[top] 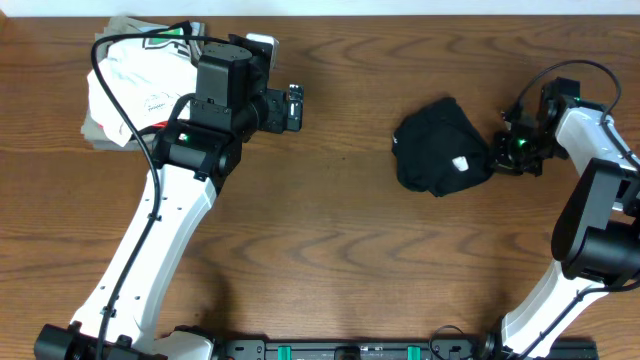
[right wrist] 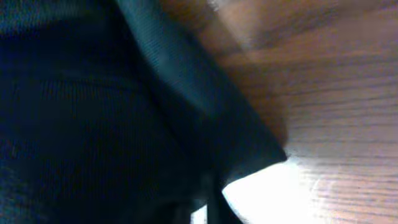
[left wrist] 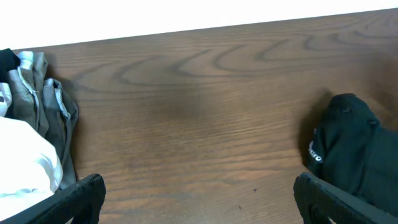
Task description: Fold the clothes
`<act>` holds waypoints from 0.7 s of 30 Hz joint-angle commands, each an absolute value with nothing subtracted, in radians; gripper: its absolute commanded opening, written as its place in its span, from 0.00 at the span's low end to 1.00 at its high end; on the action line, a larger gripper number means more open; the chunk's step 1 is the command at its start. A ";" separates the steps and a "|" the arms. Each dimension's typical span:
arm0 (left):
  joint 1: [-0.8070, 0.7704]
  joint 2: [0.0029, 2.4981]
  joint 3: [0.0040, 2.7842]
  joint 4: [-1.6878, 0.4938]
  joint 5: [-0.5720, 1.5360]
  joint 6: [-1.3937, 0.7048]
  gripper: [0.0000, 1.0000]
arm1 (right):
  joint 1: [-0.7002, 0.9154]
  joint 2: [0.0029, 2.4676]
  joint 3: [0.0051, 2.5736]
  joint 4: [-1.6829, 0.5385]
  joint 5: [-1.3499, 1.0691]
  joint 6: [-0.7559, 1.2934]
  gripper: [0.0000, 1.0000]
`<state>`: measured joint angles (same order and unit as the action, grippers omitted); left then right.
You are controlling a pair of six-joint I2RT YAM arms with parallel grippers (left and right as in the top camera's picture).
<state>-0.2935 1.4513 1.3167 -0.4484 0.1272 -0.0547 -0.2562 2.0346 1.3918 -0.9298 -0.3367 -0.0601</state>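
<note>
A crumpled black garment (top: 440, 150) lies bunched on the wooden table at the centre right. My right gripper (top: 498, 152) is at its right edge. In the right wrist view the black cloth (right wrist: 93, 124) fills the left and covers the fingers, and the jaws appear shut on it. My left gripper (top: 296, 107) is open and empty, pointing down and towards the back above bare table, well left of the garment. In the left wrist view its two fingers (left wrist: 199, 208) stand wide apart, with the black garment (left wrist: 357, 149) behind the right finger.
A pile of white and grey clothes (top: 135, 75) sits at the table's back left, behind my left arm. It also shows at the left of the left wrist view (left wrist: 31, 130). The table's far edge (left wrist: 199, 34) runs close behind.
</note>
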 commanded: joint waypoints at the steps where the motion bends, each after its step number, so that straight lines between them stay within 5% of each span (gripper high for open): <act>1: -0.290 1.454 1.313 -0.452 0.126 -0.037 0.98 | -0.261 1.985 1.452 -0.966 -0.393 -0.106 0.29; 6: -0.290 1.454 1.313 -0.453 0.126 -0.035 0.98 | -0.253 1.892 1.599 -1.087 -0.393 -0.107 0.42; 21: -0.281 1.457 1.313 -0.459 0.055 -0.035 0.98 | 0.102 1.817 1.546 -1.050 -0.223 0.041 0.46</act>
<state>-0.2924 1.4513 1.3167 -0.4500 0.0933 -0.0479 0.0528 1.7874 1.5970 -1.0637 -0.3336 -0.0509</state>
